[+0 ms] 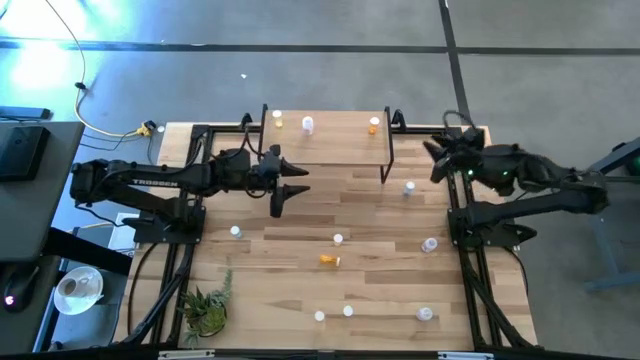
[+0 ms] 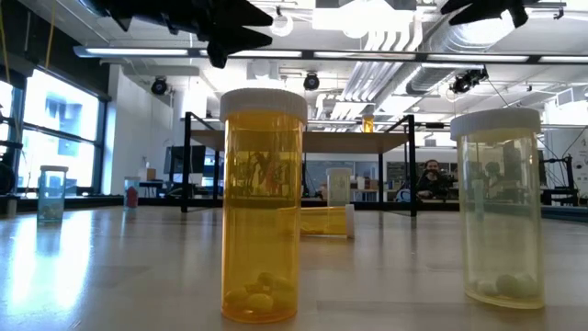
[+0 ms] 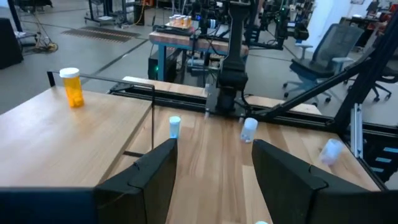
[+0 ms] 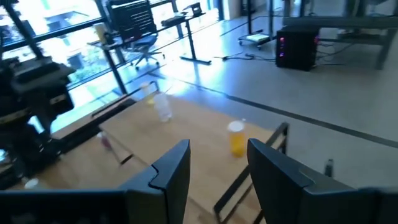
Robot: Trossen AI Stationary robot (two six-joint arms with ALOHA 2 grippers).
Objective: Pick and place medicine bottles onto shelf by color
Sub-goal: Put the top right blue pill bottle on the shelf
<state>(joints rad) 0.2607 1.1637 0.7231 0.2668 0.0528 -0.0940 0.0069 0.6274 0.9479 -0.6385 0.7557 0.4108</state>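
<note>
**Both arms empty as pill bottles wait to be sorted**

On the left, the left gripper (image 1: 296, 190) hovers above the table just in front of the shelf (image 1: 340, 140), its fingers partly open around nothing. The shelf already carries three medicine bottles: a yellowish one (image 1: 277, 121), a white one (image 1: 308, 125) and an orange one (image 1: 373, 126). On the tabletop, an orange bottle (image 1: 329, 260) lies on its side near the middle, with pale bottles scattered around it, one (image 1: 338, 239) just behind it. On the right, the right gripper (image 1: 436, 160) sits near the shelf's far corner, likewise open and empty, with a bluish bottle (image 1: 409, 188) close by. A clean pick likely means descending straight over one upright bottle, centring the fingers on its body below the cap, and closing gently so that neighbours stay standing.
</note>
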